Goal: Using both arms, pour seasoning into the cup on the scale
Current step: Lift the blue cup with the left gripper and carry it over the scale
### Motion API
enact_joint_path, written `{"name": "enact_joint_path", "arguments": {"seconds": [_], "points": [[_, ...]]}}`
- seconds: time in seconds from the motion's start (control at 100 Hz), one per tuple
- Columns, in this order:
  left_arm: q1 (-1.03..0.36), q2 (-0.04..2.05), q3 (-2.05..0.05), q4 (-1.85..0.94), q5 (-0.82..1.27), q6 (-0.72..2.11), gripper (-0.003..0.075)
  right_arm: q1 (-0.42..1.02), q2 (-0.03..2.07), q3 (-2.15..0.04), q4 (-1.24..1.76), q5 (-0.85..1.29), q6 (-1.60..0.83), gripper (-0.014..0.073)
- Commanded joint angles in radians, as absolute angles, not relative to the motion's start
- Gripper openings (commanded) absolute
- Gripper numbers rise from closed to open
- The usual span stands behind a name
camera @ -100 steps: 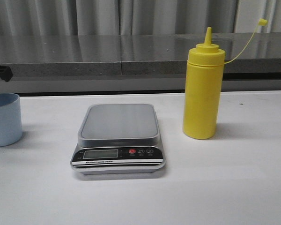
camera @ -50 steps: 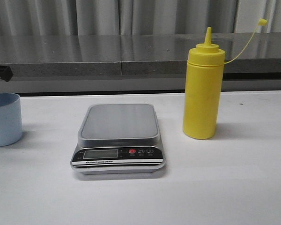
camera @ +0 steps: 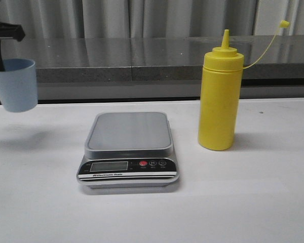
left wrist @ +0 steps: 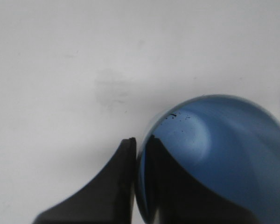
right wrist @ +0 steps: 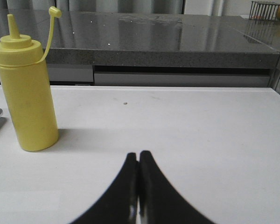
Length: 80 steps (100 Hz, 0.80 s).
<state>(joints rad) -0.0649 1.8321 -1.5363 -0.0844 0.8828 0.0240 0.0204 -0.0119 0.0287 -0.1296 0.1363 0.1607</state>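
The scale (camera: 128,150) lies nearest on the white table (camera: 253,202), its panel facing the camera and its platform bare. Behind it to the right, well apart, the yellow bottle (camera: 220,96) stands upright on the table, its cap (camera: 284,23) hanging out on a thin tether at nozzle height. At the far left, the cup (camera: 16,84) hangs upright above the table, held at its rim by the left gripper (camera: 1,38), with a soft shadow on the surface beneath it. In the left wrist view one black finger (left wrist: 107,191) lies against the cup's outer wall and the other seems to sit inside the rim. The right gripper (right wrist: 138,186) hangs still well above the table beside the bottle, its jaws pressed together on nothing. A dark stone counter (camera: 142,55) and curtains close the background.
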Motion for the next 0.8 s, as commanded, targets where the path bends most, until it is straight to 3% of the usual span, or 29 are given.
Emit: {"name": "enact_joint_path", "arguments": {"seconds": [0.0,0.5,0.79], "points": [[-0.114,1.785,-1.629,-0.104,0.88,0.022,0.0018,0.013,-0.025,0.027,-0.134,0.063,0.159,-0.0067],[-0.435,1.804,-1.762,-0.104,0.912,0.055,0.0018,0.013,-0.025,0.027,-0.134,0.063,0.159,-0.0067],[-0.497,1.889,-1.762,-0.104,0.885,0.055,0.0018,0.013,-0.025,0.027,-0.134,0.063,0.159,-0.0067]]}}
